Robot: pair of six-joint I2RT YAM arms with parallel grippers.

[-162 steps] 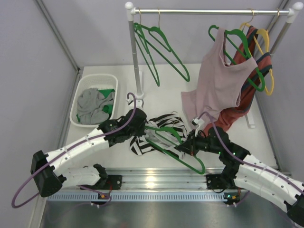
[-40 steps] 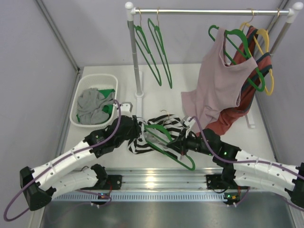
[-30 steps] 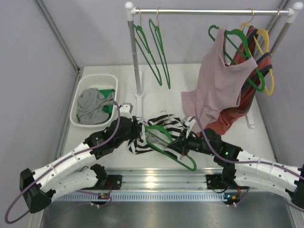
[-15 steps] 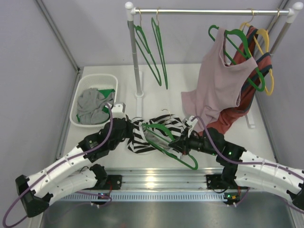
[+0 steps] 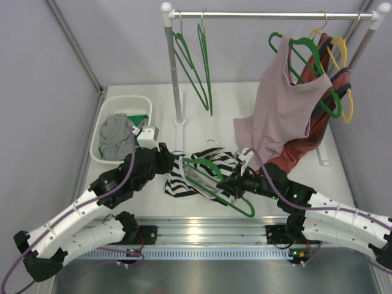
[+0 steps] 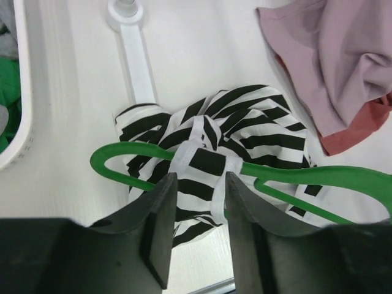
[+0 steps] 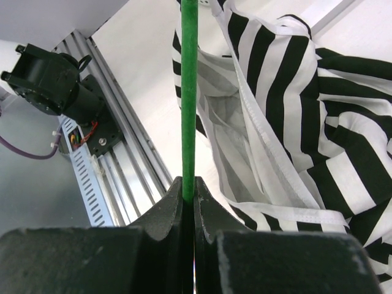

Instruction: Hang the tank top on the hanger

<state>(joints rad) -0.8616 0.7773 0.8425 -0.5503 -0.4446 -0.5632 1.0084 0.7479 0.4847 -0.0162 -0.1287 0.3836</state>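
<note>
The tank top (image 5: 180, 185) lies crumpled on the table (image 5: 233, 104) at lower centre of the top view, between my two grippers. The hanger (image 5: 202, 163) is partly inside it and slants out toward the lower right. My right gripper (image 7: 188, 184) is clamped tight on the hanger's green bar. My left gripper (image 6: 199, 179) has its fingers apart over the top's left side, with stripes showing in the gap. I cannot tell whether they touch the cloth.

The rack's post (image 5: 174, 73) stands just above the tank top in the frame, its white foot (image 6: 138, 61) reaching almost to the fabric. A pink top (image 5: 282, 104) hangs from the rail (image 5: 269, 15) at upper right, its hem low and just above my right gripper. A rust garment (image 5: 306, 150) and a yellow hanger (image 5: 344, 67) hang behind it. Two bare green hangers (image 5: 197, 67) hang at upper centre. At left a basket (image 5: 122, 98) holds a grey garment (image 5: 115, 136); my left arm (image 5: 92, 202) covers its lower right corner.

Only the left wrist view shows a white band of the tank top lying over the hanger's arm beside its curved end. The right wrist view shows the top's pale inside along the bar, with the slotted base track (image 7: 116, 177) beyond. The rail and its hangers show only from above.
</note>
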